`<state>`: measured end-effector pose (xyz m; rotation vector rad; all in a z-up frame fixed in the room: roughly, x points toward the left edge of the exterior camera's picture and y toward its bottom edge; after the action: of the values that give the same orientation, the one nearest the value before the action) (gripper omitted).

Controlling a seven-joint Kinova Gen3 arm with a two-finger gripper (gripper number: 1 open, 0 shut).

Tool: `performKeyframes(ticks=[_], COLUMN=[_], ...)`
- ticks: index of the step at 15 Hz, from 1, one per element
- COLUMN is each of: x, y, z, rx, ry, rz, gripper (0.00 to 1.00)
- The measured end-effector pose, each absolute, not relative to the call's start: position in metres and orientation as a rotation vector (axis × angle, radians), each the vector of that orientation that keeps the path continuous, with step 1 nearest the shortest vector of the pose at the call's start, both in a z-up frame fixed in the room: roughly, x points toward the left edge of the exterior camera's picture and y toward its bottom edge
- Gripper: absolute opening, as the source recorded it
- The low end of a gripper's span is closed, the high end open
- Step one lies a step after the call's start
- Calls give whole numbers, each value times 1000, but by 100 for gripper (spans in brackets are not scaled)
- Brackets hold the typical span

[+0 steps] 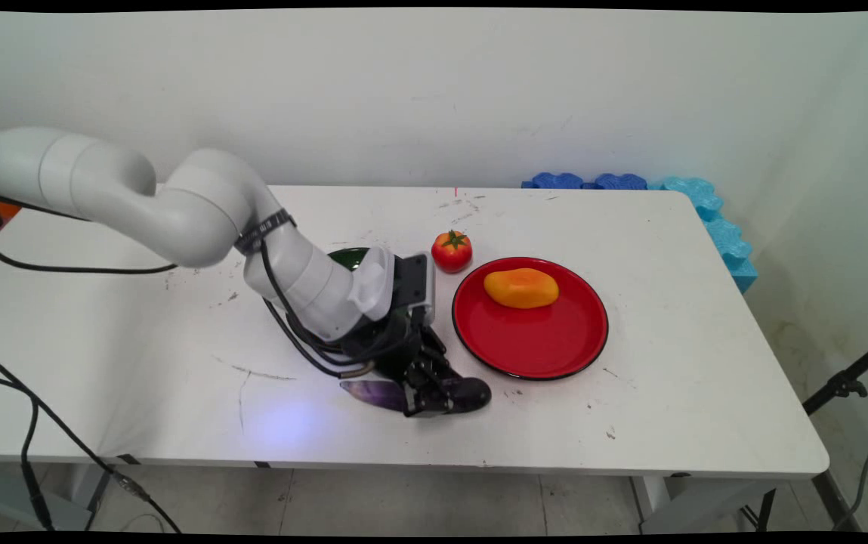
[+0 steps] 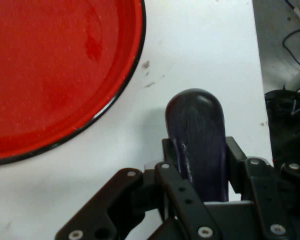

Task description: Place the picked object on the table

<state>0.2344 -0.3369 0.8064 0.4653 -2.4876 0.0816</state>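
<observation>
In the main view, a white robot arm reaches down from the left to a white table (image 1: pixel 177 355), its black gripper (image 1: pixel 427 397) holding a dark purple eggplant (image 1: pixel 381 393) just above the table near its front edge. Just to the right sits a red plate (image 1: pixel 535 340) holding an orange mango (image 1: pixel 521 288); a tomato (image 1: pixel 452 251) stands beside the plate's far left rim, and a green dish (image 1: pixel 349 258) shows partly behind the arm. In the hand view, the gripper (image 2: pixel 202 165) has its two fingers pinching the eggplant (image 2: pixel 197 135) from either side, its rounded end sticking out beyond them, near the plate (image 2: pixel 55 75) but apart from it
</observation>
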Motion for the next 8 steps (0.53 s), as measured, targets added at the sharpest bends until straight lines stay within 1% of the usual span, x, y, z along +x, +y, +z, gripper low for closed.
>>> performKeyframes(ticks=[4, 8], x=[234, 234], y=[-331, -327], z=[793, 787], rx=[460, 452], ry=[-2488, -2485], rz=[74, 75], gripper=[0, 0])
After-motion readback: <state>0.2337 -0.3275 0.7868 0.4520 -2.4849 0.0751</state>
